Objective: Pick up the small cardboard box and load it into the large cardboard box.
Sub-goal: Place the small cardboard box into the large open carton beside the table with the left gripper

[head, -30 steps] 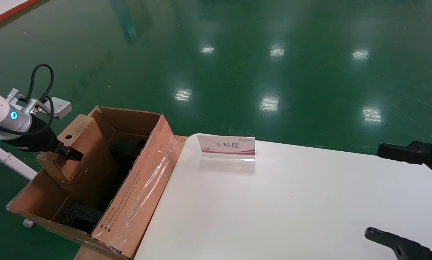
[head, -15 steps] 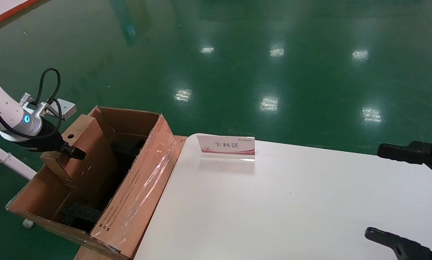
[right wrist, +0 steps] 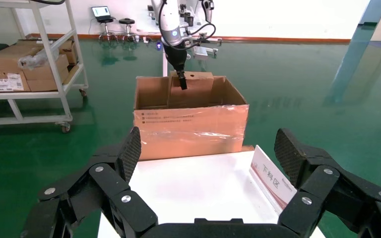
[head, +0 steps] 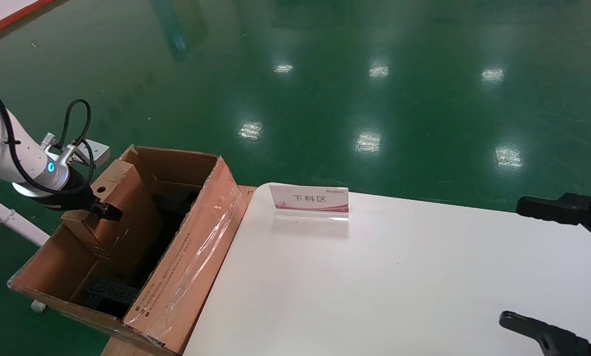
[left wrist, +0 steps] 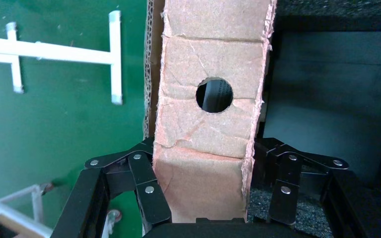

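My left gripper (head: 103,209) is shut on the top end of the small cardboard box (head: 125,222), just under its round hole (left wrist: 214,95). The box hangs tilted inside the far half of the large cardboard box (head: 196,247), its lower part down among the black foam (head: 108,292). In the left wrist view the black fingers (left wrist: 146,191) pinch a single panel of the small cardboard box (left wrist: 206,134). My right gripper (head: 532,267) hovers open and empty over the table's right side. The right wrist view shows the large cardboard box (right wrist: 188,129) from its taped side.
A white table (head: 399,277) adjoins the large box, with a red-and-white sign (head: 309,201) standing near its far left corner. White tube framing (left wrist: 64,49) stands on the green floor beside the box. A shelf cart with cartons (right wrist: 30,64) is far off.
My left gripper has carried the small box a little to the right and lower into the large box. The right arm has not moved.
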Available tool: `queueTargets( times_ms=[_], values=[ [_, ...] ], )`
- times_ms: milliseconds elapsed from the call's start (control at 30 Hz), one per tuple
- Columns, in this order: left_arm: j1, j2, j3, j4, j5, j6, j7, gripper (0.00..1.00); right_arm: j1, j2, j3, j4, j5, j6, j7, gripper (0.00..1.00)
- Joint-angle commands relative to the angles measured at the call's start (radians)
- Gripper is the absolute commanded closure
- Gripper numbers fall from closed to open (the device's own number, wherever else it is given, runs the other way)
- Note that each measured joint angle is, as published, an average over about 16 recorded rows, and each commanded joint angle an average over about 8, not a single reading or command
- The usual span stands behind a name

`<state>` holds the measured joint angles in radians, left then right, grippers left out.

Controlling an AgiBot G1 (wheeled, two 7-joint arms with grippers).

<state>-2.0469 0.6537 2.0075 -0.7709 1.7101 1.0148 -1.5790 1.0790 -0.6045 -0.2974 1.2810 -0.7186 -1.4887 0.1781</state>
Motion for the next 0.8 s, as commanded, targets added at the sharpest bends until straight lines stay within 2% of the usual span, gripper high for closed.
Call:
queueTargets(
  times_ms=[33,233,267,300,800],
  values=[
    [0.009,0.01,0.005,0.01,0.008,0.001,-0.01,0.87,0.0,0.0,0.0,0.0,0.0,0.0,0.0,0.0],
    [0.025,0.026,0.016,0.029,0.021,0.005,-0.022,0.12,0.0,0.0,0.0,0.0,0.0,0.0,0.0,0.0],
    [0.026,0.027,0.017,0.031,0.022,0.005,-0.023,0.04,0.0,0.0,0.0,0.0,0.0,0.0,0.0,0.0],
    [0.027,0.027,0.018,0.032,0.023,0.007,-0.023,0.0,0.0,0.0,0.0,0.0,0.0,0.0,0.0,0.0],
    [0.02,0.02,0.014,0.025,0.021,0.008,-0.019,0.0,0.0,0.0,0.0,0.0,0.0,0.0,0.0,0.0]
  ],
)
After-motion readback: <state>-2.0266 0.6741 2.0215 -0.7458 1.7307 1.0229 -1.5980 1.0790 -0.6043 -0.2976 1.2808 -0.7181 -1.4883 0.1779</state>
